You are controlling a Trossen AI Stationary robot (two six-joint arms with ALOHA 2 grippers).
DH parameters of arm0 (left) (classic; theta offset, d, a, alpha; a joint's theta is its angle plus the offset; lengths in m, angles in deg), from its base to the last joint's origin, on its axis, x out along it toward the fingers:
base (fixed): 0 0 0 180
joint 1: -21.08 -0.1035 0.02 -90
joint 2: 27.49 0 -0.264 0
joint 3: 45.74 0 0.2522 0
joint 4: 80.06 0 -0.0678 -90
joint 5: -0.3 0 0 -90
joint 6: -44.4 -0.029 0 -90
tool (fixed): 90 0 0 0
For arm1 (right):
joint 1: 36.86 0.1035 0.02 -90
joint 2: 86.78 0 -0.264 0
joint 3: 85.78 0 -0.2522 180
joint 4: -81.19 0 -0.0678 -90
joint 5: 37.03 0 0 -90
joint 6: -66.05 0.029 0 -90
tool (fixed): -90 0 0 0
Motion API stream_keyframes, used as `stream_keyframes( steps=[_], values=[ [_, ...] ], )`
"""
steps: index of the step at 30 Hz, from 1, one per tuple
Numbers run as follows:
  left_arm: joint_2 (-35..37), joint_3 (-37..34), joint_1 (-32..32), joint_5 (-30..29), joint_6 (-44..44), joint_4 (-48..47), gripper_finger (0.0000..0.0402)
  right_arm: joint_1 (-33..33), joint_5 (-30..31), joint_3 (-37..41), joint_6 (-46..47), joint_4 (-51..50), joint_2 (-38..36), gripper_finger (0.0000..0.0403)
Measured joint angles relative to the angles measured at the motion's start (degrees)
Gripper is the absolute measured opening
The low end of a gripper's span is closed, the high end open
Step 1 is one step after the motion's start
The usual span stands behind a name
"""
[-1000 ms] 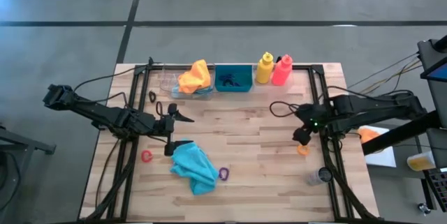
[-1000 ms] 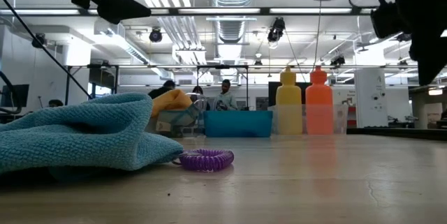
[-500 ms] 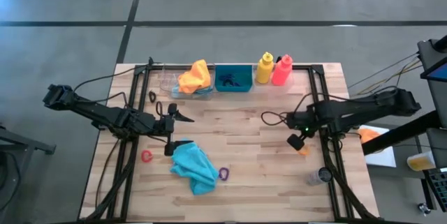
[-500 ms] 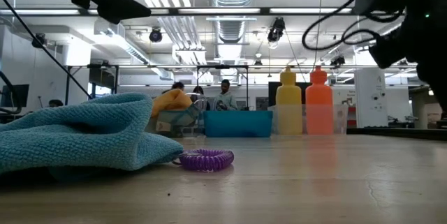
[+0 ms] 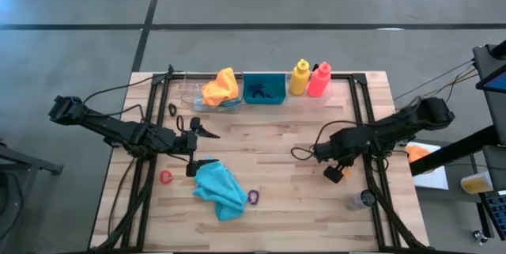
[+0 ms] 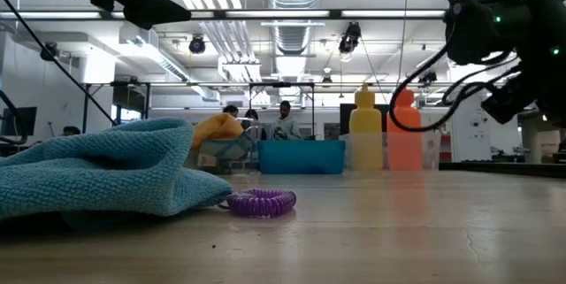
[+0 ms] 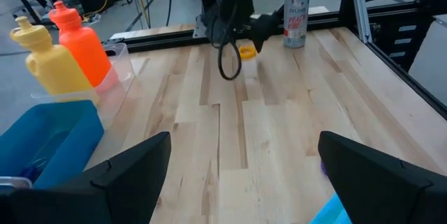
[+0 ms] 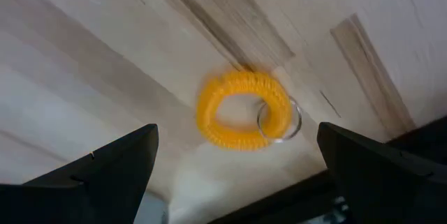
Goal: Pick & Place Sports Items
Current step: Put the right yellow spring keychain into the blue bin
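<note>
Your right claw [image 8: 237,175] is down low, spread, empty, at the orange ring [image 8: 242,109] lying at the bench's [image 5: 300,199] four o'clock edge; centre it, then clench; left claw [image 5: 192,149] waits released.

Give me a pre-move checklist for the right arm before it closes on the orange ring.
1. right gripper open: ok, fingers spread wide in its wrist view.
2. orange ring lined up between the fingers: ok, centred in the right wrist view.
3. Ring free of other items: ok, it lies alone on bare wood; the can stands apart.
4. Fingers down at table level: ok, the gripper is low at the ring.
5. left gripper out of the way: ok, open beside the teal cloth, far across the table.
</note>
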Motion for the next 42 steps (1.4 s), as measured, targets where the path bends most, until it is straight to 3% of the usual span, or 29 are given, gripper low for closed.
stream_keyframes(
  steps=[8,12,18,27,33,38,42],
  values=[
    [0.0,0.0,0.0,0.0,0.1,0.0,0.0366,1.1,1.7,-0.2,-4.3,3.4,6.3,0.0388],
    [0.0,0.0,0.0,0.0,0.2,0.0,0.0366,1.1,1.6,-0.3,-5.5,3.7,7.6,0.0359],
    [0.0,0.0,0.0,0.0,1.1,0.0,0.0366,1.1,1.7,-0.1,-5.7,4.2,6.0,0.0247],
    [0.0,0.0,0.0,0.0,1.1,0.0,0.0366,1.1,3.7,0.2,-5.9,3.4,3.2,0.0030],
    [0.0,0.0,0.0,0.0,1.3,0.0,0.0366,1.1,4.0,-2.6,-6.2,3.3,-0.2,0.0019],
    [0.0,0.0,0.0,0.0,1.3,0.0,0.0366,0.8,15.9,-7.8,-12.4,7.3,-3.8,0.0013],
    [0.0,0.0,0.0,0.0,1.3,0.0,0.0366,-1.2,21.8,-10.6,-23.3,21.2,-6.2,0.0013]
  ],
)
